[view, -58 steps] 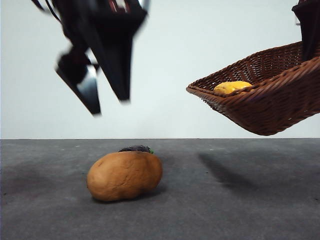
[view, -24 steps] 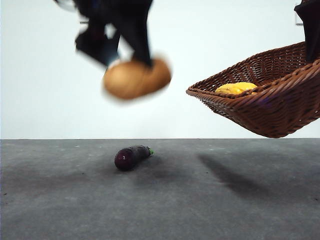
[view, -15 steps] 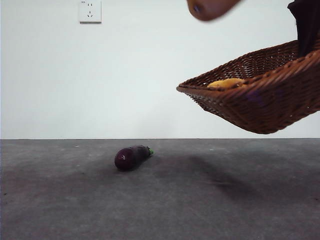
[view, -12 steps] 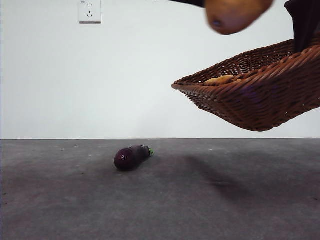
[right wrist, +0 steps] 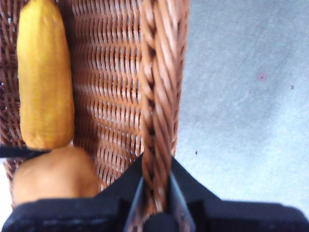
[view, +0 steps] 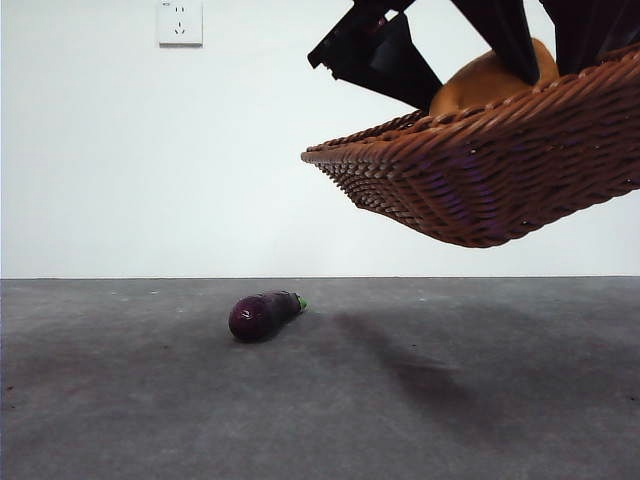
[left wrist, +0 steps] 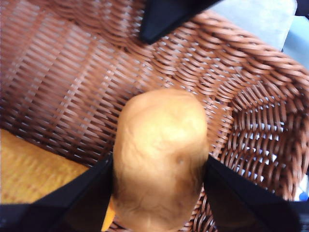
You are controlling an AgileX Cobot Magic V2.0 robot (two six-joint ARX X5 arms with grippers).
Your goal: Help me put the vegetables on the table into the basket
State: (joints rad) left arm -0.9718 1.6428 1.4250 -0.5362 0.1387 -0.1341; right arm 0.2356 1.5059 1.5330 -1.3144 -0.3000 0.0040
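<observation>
Grey mottled table [view: 120,400] under a white wall with a socket [view: 180,22] upper left of the front frame — basket [view: 480,180] held in the air upper right.

Left gripper [left wrist: 159,183] is inside the basket, jaws clamped on either side of the potato [left wrist: 161,154]; potato top shows over the braided rim in the front view, whether it touches the basket floor is hard to tell. Right gripper [right wrist: 155,193] pinches the basket rim, jaws closed on the braid. Corn cob [right wrist: 44,77] lies in the basket, just beside the potato. Eggplant [view: 262,314] sits alone on the table, lower centre-left, green stem pointing right — well apart from the basket.
</observation>
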